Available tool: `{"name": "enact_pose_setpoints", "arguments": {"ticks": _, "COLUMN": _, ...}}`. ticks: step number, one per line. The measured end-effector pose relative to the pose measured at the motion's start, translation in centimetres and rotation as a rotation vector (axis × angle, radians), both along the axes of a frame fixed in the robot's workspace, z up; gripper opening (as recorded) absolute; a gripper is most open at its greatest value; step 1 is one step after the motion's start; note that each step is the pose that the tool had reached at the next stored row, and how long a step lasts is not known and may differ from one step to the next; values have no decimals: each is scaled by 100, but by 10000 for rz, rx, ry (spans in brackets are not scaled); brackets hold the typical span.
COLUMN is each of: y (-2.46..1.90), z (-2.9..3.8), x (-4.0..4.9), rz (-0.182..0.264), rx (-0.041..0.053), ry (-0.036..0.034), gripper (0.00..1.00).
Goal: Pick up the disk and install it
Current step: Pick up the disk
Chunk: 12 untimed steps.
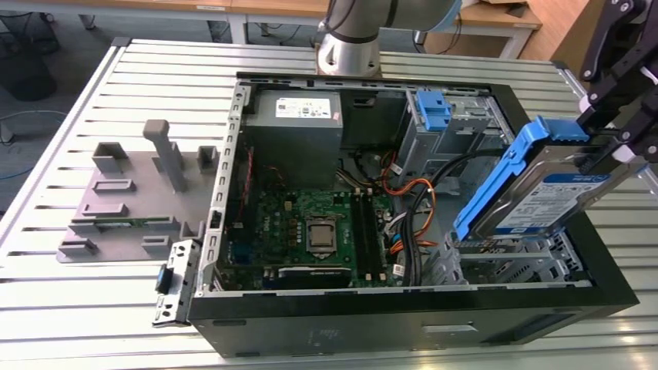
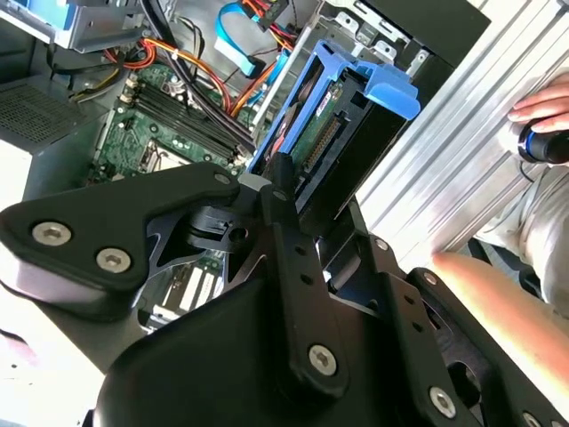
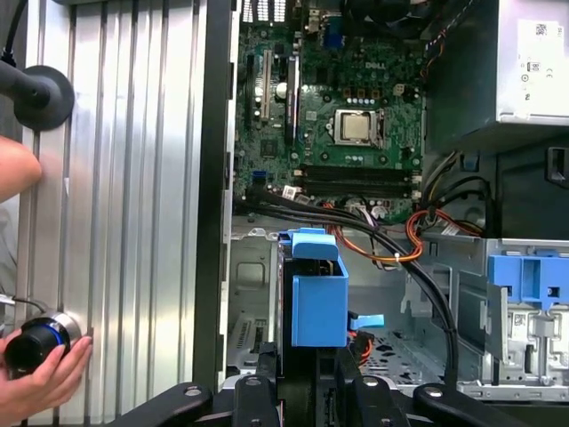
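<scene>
Exterior view, far left: a grey moulded plastic fixture [image 1: 123,200] with upright posts lies on the ribbed aluminium table [image 1: 175,77], just beside the case
Case: a black open-sided computer tower case [image 1: 411,312] lies flat on the table with its inside facing up
Arm base: the silver-and-grey cylindrical robot arm base [image 1: 350,46] stands on the table behind the case
Power supply: a grey metal box with a white sticker [image 1: 293,123] sits in the case's rear corner, toward the exterior view's left
Motherboard: a green circuit board [image 1: 308,231] covers the case floor in front of the grey box
Latch: a small upright blue plastic latch piece [image 1: 434,110] stands at the rear, right of the grey box
Cables: black and orange cables [image 1: 417,200] run between the circuit board and the silver metal drive cage [image 1: 514,262]
Disk: the flat silver hard disk with a white-and-blue label in a blue plastic bracket [image 1: 545,196] hangs tilted over the drive cage, its lower end near the cage; in both wrist views [image 2: 347,133] [image 3: 318,298] it points down into the case
Gripper: the black gripper [image 1: 606,150] is clamped on the disk's raised end, fingers pressed to both sides [image 2: 298,191] [image 3: 311,382]
Person: in both wrist views a hand [image 3: 40,382] [image 2: 544,108] rests on the table beside the case, holding a black cylinder with a blue ring [image 3: 40,342]
</scene>
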State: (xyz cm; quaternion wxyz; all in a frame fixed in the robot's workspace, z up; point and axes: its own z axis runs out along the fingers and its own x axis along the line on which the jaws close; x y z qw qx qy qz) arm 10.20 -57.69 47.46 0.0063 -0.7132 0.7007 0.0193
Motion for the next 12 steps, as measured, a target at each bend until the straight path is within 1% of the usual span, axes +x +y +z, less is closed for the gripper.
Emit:
{"name": "enact_pose_setpoints", "arguments": {"ticks": 3, "y": -1, "z": -14, "x": 13, "rz": 0, "rx": 1, "ry": 0, "gripper": 35}}
{"name": "enact_pose_setpoints", "arguments": {"ticks": 7, "y": -1, "z": -28, "x": 57, "rz": 0, "rx": 2, "ry": 0, "gripper": 35}}
{"name": "enact_pose_setpoints", "arguments": {"ticks": 12, "y": -1, "z": -88, "x": 74, "rz": -3, "rx": 2, "ry": 0, "gripper": 35}}
